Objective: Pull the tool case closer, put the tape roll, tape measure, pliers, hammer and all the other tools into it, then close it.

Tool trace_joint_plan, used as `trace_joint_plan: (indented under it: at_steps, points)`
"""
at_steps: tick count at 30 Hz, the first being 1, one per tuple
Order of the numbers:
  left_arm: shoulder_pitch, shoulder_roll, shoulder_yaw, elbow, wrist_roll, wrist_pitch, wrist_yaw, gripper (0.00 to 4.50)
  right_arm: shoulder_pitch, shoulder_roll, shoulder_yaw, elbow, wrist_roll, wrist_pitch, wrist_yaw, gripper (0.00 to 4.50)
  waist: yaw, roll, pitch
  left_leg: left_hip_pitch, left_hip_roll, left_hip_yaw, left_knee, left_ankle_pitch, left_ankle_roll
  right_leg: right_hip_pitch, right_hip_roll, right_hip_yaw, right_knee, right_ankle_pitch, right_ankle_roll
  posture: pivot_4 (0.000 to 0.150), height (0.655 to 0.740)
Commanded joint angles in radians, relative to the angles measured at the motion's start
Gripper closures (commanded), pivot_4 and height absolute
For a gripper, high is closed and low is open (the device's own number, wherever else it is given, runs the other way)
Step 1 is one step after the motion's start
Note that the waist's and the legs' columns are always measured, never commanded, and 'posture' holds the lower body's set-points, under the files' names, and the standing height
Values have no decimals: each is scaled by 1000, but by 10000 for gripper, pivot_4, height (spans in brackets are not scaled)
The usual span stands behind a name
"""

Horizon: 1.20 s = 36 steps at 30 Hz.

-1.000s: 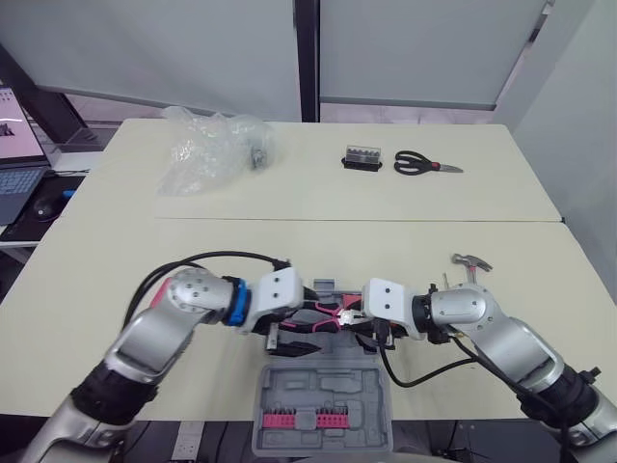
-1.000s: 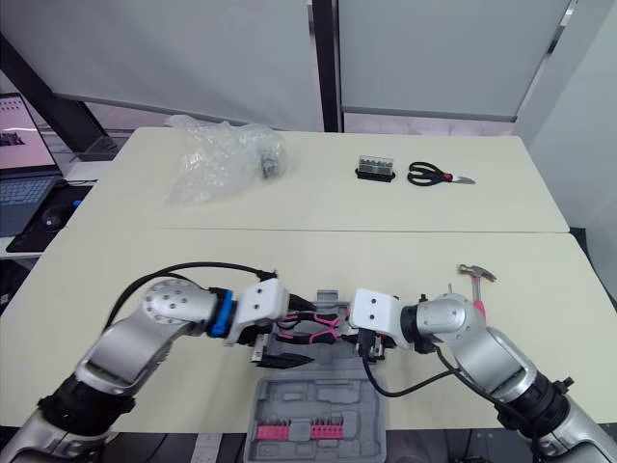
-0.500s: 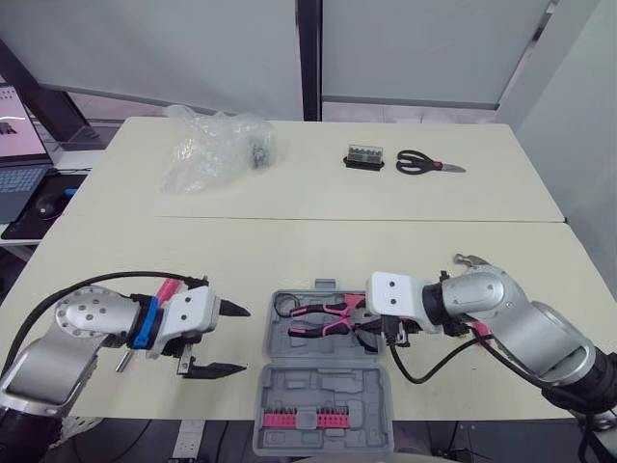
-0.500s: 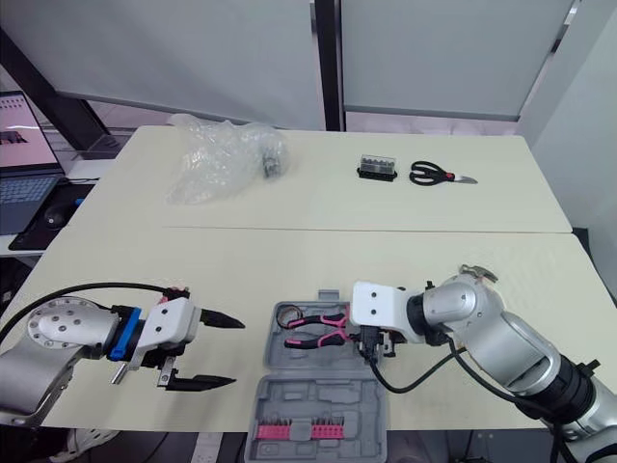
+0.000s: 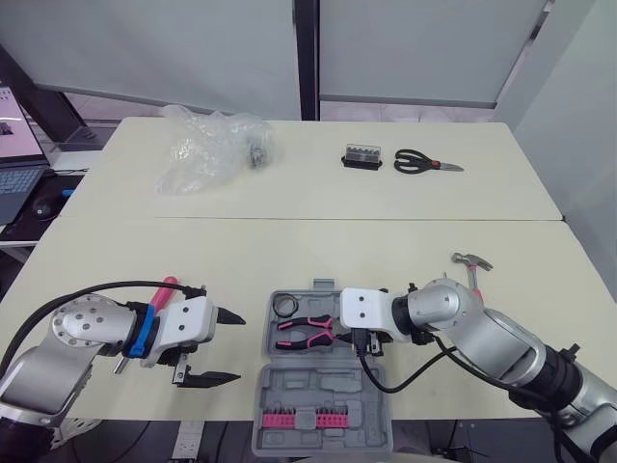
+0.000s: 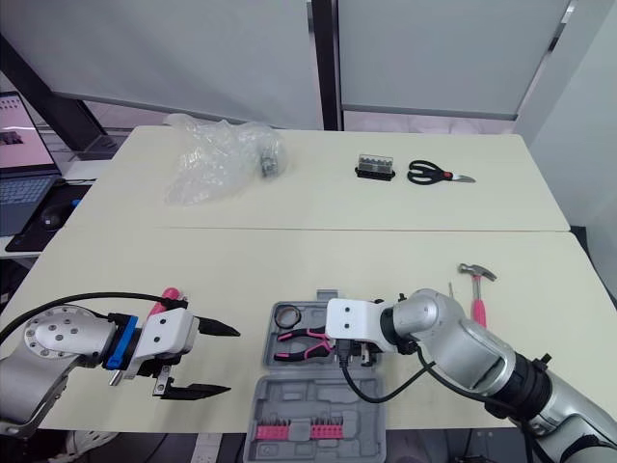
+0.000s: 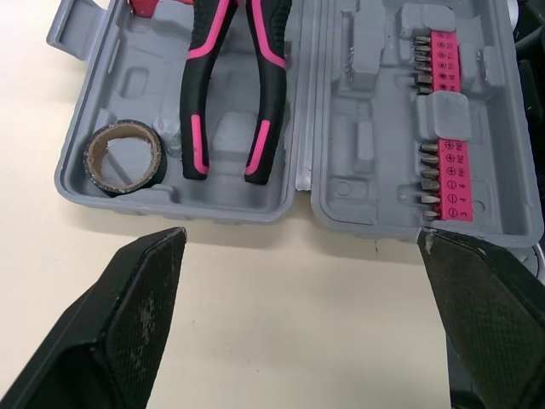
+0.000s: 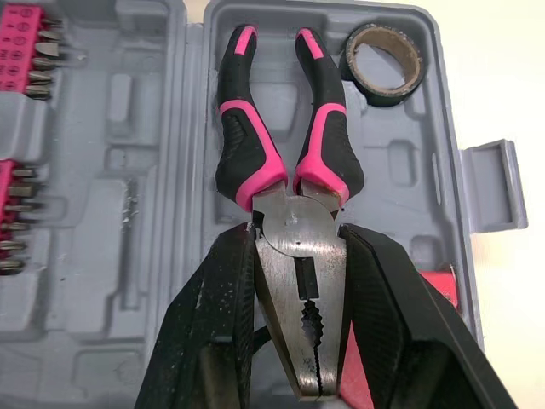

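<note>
**Two tools down in the case, plenty to go**

So the tool case (image 5: 328, 388) lies open and flat at the near edge of the surface, right between the two arms. The tape roll (image 8: 383, 95) sits in a corner of the half farther from the robot, and the pliers (image 8: 285, 213) lie in the same half just beside it, handles pointing toward the roll.

The right pincer (image 8: 295, 232) is pinching the pliers by the metal head, one finger pressed on each side near the pivot. Makes sense to me: pliers are stiff steel and heavy for their size. The bare head looks slick though, so I'd guess the rubbery pink-and-black handles are the safer hold if they need nudging into the moulded slot.

The left pincer (image 5: 239, 346) is spread wide and holding nothing, hovering over bare surface to the left of the case. What looks like a pink-handled screwdriver (image 5: 165, 289) lies behind that arm.

The hammer (image 6: 477, 294) is off to the right, well apart from the case. It'll be head-heavy, so I'd grab the handle close to the head or it'll swing. Scissors (image 5: 424, 164), a small black box (image 5: 362, 157) and a crumpled plastic bag (image 5: 207, 149) are at the far side.
</note>
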Motion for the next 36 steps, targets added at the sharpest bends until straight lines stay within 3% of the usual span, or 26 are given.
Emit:
trace_joint_plan:
  at_steps: [1,16,18,23,27,30,36]
  points:
    - [11,14,33,-33,-2,-20,10,0,-16,24,5,-3,-15,-34,-5,32195,0,0,0,0,0,0,0,0,0,0,0,0,0,0,0,1500,7400]
    - [3,-3,13,-42,3,-31,56,0,20,63,12,76,-31,-54,5,32194,0,0,0,0,0,0,0,0,0,0,0,0,0,0,0,1500,7400]
    - [2,-6,11,-43,4,-32,61,0,19,67,8,90,-30,-66,7,25120,0,0,0,0,0,0,0,0,0,0,0,0,0,0,0,1500,7400]
    - [-2,-11,9,-53,-1,-25,74,0,13,49,-26,70,5,-117,56,14907,0,0,0,0,0,0,0,0,0,0,0,0,0,0,0,1500,7400]
    - [0,-10,13,-62,-4,-15,78,0,10,77,-76,88,34,-225,59,14907,-1,0,0,0,0,0,0,0,0,0,0,0,0,0,0,1500,7400]
    - [2,-10,16,-71,-7,-6,84,0,7,115,-90,132,40,-269,54,19616,-2,0,0,0,1,0,0,0,0,0,1,0,0,0,0,1500,7400]
    - [10,-11,19,-87,-8,9,98,0,3,181,-59,230,-8,-330,26,33258,-1,0,0,0,1,0,0,0,0,0,1,0,0,0,0,1500,7400]
